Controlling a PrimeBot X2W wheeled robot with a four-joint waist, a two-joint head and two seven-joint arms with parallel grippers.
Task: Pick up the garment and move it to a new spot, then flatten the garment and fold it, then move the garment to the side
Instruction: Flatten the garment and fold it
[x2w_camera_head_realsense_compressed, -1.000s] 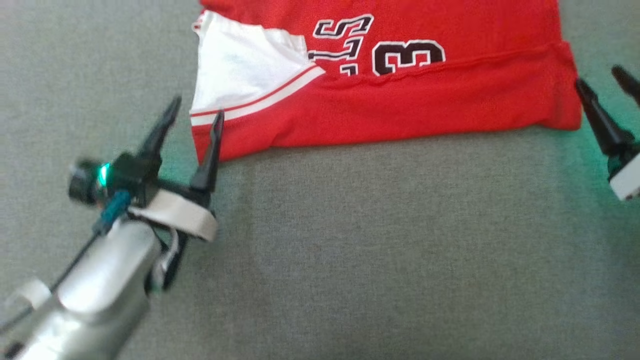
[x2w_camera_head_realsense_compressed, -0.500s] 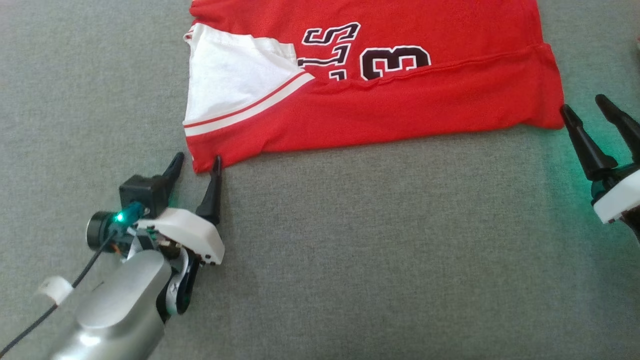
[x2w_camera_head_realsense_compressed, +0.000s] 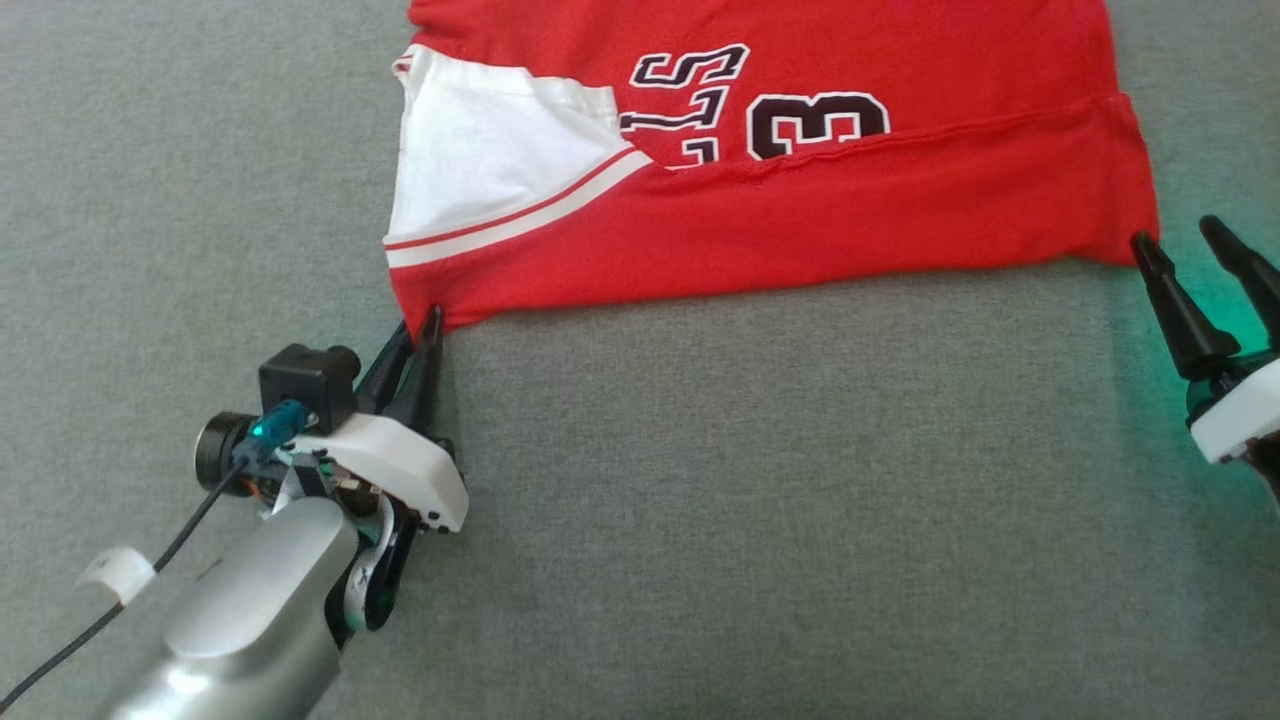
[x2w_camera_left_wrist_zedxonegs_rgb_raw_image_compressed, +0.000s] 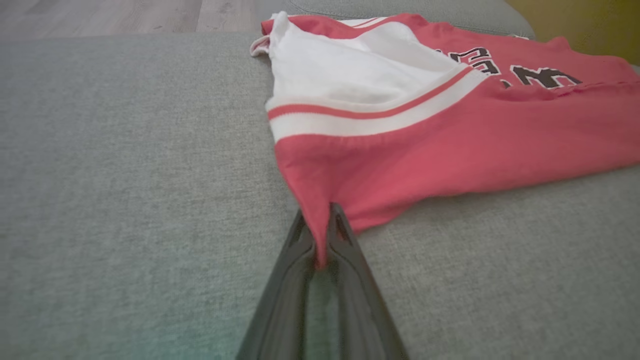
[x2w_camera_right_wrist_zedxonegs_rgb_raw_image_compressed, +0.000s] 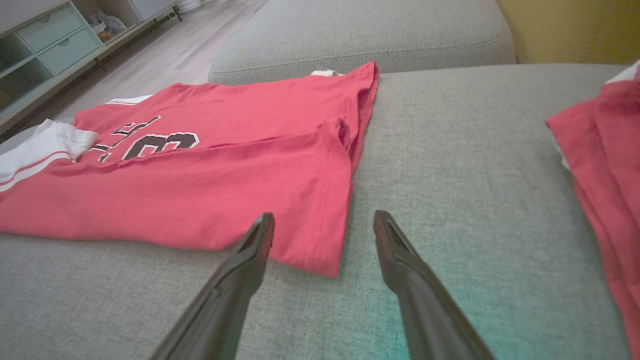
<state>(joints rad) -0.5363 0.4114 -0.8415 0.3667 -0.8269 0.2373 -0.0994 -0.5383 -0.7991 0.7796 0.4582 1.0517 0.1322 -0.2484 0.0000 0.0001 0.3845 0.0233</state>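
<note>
**Left gripper pinching garment corner, right gripper open at the other corner**

You've got the left gripper (x2w_camera_head_realsense_compressed: 418, 335) clamped on the near left corner of the garment (x2w_camera_head_realsense_compressed: 780, 220). In the left wrist view the red corner is pulled up into a point and pinched between the two dark fingers (x2w_camera_left_wrist_zedxonegs_rgb_raw_image_compressed: 350, 260). They stand almost together, with only cloth in the gap.

Your right gripper (x2w_camera_head_realsense_compressed: 1174, 232) is spread wide and holds nothing. Its tips sit at the garment's near right corner. In the right wrist view they straddle that corner, one finger over red cloth and the other over bare cushion. Can't tell if either one touches the cloth.

Garment: red jersey with a white sleeve panel and red stripe on the left side, and black-and-white lettering plus a "3" mid-body. It lies flat on the grey cushion (x2w_camera_head_realsense_compressed: 800, 500), at the far side of the head view, with its top edge out of frame. A folded band of red runs along the near edge and covers the bottom of the lettering.

Also in the right wrist view: a second red cloth (x2w_camera_right_wrist_zedxonegs_rgb_raw_image_compressed: 605, 150) lies on the cushion off to the right, well apart from the garment. A pale cabinet with drawers (x2w_camera_right_wrist_zedxonegs_rgb_raw_image_compressed: 45, 45) stands on the floor beyond.
</note>
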